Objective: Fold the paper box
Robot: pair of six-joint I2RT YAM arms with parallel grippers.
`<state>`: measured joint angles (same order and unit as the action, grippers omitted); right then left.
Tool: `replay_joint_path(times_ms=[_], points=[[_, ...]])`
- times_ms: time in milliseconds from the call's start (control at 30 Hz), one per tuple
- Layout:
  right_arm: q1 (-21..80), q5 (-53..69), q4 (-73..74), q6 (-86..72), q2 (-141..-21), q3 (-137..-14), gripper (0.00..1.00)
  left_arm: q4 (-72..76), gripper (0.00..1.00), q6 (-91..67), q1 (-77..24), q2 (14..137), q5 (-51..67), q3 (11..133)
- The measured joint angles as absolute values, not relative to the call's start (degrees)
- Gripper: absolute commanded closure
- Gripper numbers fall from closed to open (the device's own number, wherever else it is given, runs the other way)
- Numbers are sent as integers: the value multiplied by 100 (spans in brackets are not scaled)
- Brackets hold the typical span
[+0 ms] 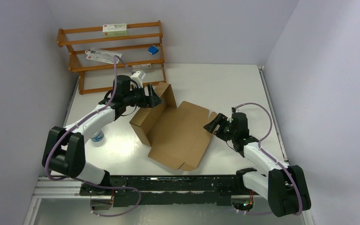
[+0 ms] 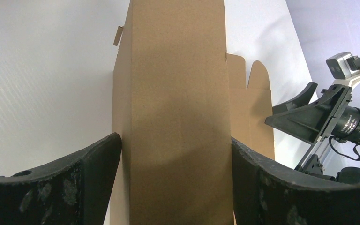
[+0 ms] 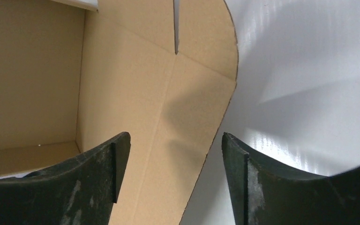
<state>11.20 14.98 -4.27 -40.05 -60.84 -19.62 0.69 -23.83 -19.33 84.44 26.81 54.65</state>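
Note:
The paper box (image 1: 183, 133) is a brown cardboard sheet lying mid-table, with its left wall and back-left flap folded up. My left gripper (image 1: 153, 97) is closed on the raised flap. In the left wrist view its jaws (image 2: 176, 140) straddle an upright cardboard panel (image 2: 178, 70) that fills the gap between them. My right gripper (image 1: 212, 125) is open at the sheet's right edge. In the right wrist view it (image 3: 176, 138) hovers over a rounded flap (image 3: 136, 84), one finger over cardboard and one over the table.
A wooden rack (image 1: 117, 51) stands at the back left holding white cartons (image 1: 115, 29) and a blue item (image 1: 153, 49). A small clear object with a blue part (image 1: 97, 137) lies beside the left arm. Walls close in on the table's left, back and right.

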Motion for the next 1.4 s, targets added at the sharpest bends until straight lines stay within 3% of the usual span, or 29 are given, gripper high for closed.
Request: replay_joint_path(times_ms=[67,367,467,1000,1400], points=[[1120,1619,-517,-4073,-6125,-1922,36,73,18,-2386,-1933,8449,2683,5465],[1111,1824,-676,-4084,-6176,-2005,86,287,15,-2392,-1911,8473,2703,5398],[1109,1787,-458,-3942,-6176,-2327,97,362,13,-2443,-1905,8473,2738,5339],[1485,1151,1142,-2123,-7000,-5570,100,805,3,-2919,-1896,7448,2696,4193],[1806,1201,1780,-709,-8055,-7592,100,-285,2,-2961,-1896,5234,991,3157]])
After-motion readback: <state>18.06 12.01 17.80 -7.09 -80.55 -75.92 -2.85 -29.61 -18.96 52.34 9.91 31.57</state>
